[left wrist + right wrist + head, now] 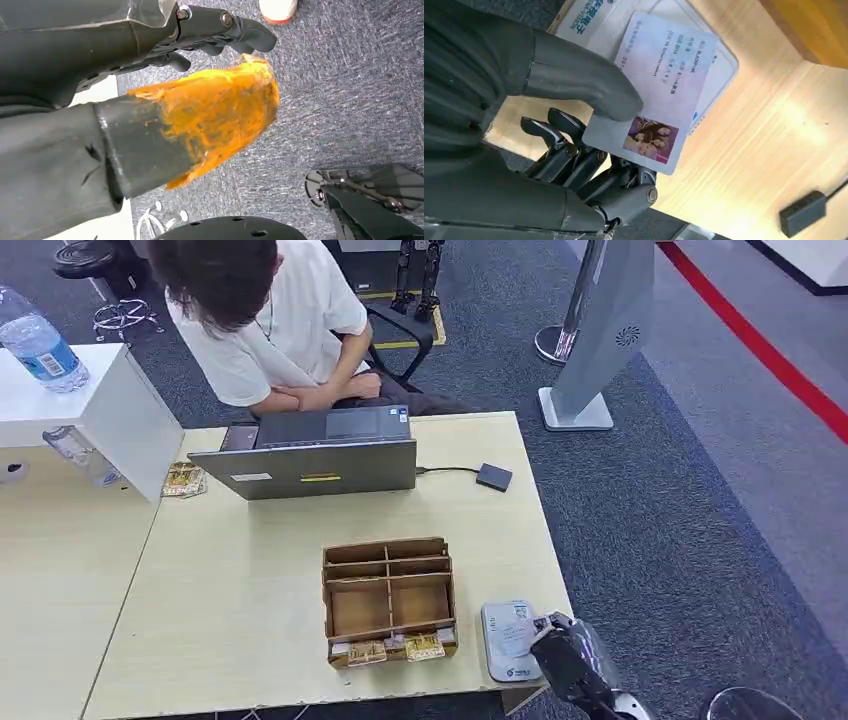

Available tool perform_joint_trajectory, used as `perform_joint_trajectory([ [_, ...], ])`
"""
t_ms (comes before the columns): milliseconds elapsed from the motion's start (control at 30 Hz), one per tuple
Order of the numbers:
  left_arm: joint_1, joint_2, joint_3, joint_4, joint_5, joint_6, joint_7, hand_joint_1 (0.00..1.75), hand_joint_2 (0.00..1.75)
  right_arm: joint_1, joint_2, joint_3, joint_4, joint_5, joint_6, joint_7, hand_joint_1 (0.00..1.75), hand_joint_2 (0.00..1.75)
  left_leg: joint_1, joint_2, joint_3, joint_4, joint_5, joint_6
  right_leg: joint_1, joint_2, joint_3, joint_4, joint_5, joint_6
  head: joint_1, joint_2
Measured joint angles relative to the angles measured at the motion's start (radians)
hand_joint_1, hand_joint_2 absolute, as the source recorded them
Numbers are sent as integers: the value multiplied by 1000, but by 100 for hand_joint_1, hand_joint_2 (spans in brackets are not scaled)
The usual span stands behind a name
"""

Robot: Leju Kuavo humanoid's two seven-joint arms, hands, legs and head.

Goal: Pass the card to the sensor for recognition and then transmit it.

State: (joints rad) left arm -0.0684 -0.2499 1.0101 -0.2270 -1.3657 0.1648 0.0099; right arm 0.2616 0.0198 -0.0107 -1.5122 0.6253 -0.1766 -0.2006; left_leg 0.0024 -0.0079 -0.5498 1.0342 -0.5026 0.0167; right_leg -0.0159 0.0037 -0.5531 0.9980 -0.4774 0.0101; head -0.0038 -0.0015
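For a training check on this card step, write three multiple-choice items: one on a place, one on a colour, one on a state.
1. Where is the card reader?
A. On the table's near right corner
B. On the laptop
C. On the floor

2. What colour is the covering on the left hand's thumb?
A. Blue
B. Orange
C. White

3. What is the right hand doing?
A. Hanging empty
B. Pressing the laptop
C. Holding a card over the reader

Answers: 1 A, it lies beside the wooden box. 2 B, plain in the left wrist view. 3 C, thumb on top, fingers beneath.
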Motion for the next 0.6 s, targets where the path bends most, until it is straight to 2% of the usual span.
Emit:
perform_joint_trajectory([
  [233, 0, 3, 2, 0, -2, 0, 0, 0, 0, -19, -4, 8, 30, 57, -6, 52, 175, 175, 0, 0, 0, 0, 0, 0, 0, 0, 0, 0, 0, 0, 0, 0],
  [600, 1, 7, 3, 0, -1, 0, 0, 0, 0, -36, -8, 31, 48, 104, -26, 79, 175, 175, 0, 1, 1, 0, 1, 0, 0, 0, 1, 0, 1, 0, 0, 0],
])
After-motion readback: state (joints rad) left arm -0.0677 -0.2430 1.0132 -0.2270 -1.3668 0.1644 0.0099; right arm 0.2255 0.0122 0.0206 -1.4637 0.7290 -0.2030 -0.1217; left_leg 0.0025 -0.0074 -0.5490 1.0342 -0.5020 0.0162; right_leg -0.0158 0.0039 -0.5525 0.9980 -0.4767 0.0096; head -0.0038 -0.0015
